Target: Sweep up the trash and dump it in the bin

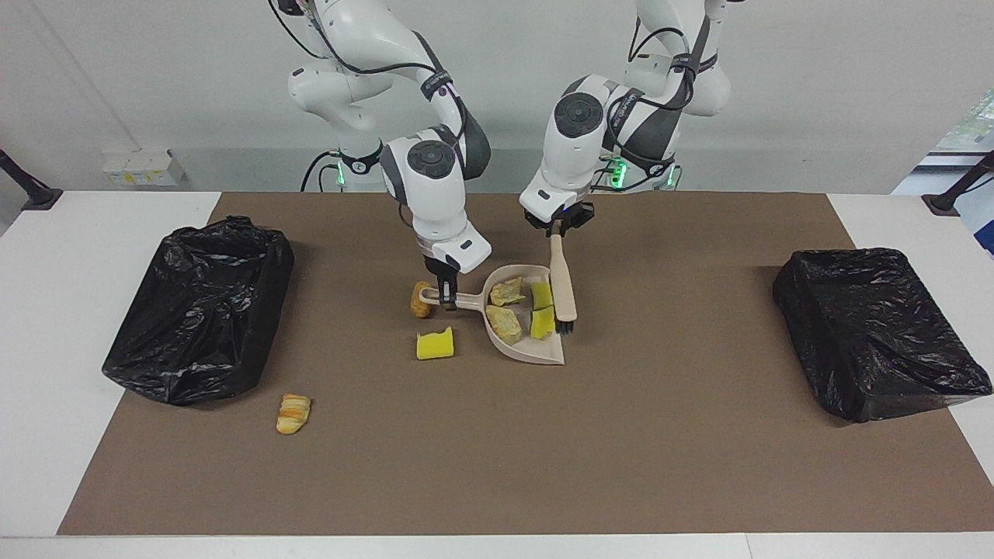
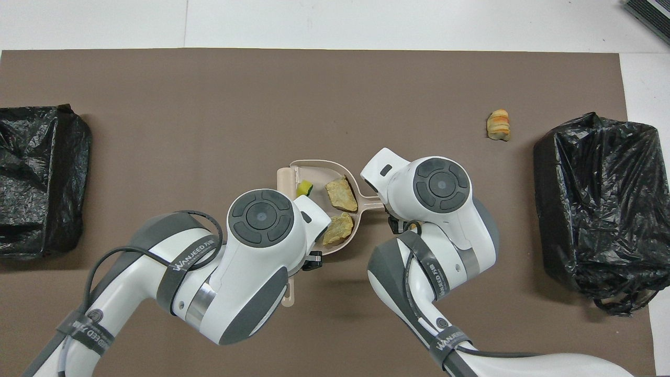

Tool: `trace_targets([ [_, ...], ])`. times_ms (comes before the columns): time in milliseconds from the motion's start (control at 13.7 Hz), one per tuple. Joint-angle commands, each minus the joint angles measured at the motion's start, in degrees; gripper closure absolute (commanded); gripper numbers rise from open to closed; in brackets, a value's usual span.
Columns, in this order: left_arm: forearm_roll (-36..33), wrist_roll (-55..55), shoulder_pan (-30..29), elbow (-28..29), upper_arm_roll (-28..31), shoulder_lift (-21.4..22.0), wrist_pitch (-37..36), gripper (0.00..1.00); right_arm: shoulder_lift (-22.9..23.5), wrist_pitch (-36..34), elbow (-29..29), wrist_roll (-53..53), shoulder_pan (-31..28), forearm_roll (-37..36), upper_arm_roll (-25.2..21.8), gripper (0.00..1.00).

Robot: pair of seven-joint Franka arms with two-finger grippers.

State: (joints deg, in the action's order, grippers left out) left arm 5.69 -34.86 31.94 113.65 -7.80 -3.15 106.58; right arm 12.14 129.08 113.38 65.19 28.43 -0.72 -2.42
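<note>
My right gripper [image 1: 446, 295] is shut on the handle of the beige dustpan [image 1: 536, 353], which is held up off the brown mat. My left gripper [image 1: 559, 225] is shut on the beige brush [image 1: 561, 279], whose black bristles rest at the pan's open side. In the pan lie two beige rocky lumps [image 1: 509, 292] and two yellow sponge chunks [image 1: 542, 321]. Loose trash lies outside the pan: a yellow sponge [image 1: 435, 344], a brown bread piece [image 1: 421, 300] beside the handle, and a golden bread piece [image 1: 293, 413] [image 2: 498, 124] near the bin at the right arm's end.
Two bins lined with black bags stand on the table, one toward the right arm's end [image 1: 198, 310] [image 2: 591, 199] and one toward the left arm's end [image 1: 870, 334] [image 2: 36, 178]. The brown mat [image 1: 621, 450] covers most of the white table.
</note>
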Motion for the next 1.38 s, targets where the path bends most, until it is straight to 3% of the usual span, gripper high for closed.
trace_targets([
  [0, -0.33, -0.91, -0.21, 0.17, 0.24, 1.21, -2.68, 1.00, -1.06, 0.38, 1.32, 2.40, -1.19, 1.51, 0.66, 1.00],
  [510, -0.41, -0.12, -4.17, -0.53, 0.50, 7.18, -7.34, 1.00, -1.76, 0.38, 1.15, 5.81, -2.59, 6.24, 0.66, 1.00],
  [947, -0.50, 4.53, -8.65, -1.50, 0.94, 8.95, -9.91, 1.00, -7.03, -0.76, 0.00, 11.89, -2.77, 8.89, 0.66, 1.00],
  [1311, -0.50, 9.89, -11.37, -1.41, 1.03, 8.86, -9.38, 1.00, -7.04, -11.89, -7.19, 20.85, -11.45, 15.22, 0.57, 1.00],
])
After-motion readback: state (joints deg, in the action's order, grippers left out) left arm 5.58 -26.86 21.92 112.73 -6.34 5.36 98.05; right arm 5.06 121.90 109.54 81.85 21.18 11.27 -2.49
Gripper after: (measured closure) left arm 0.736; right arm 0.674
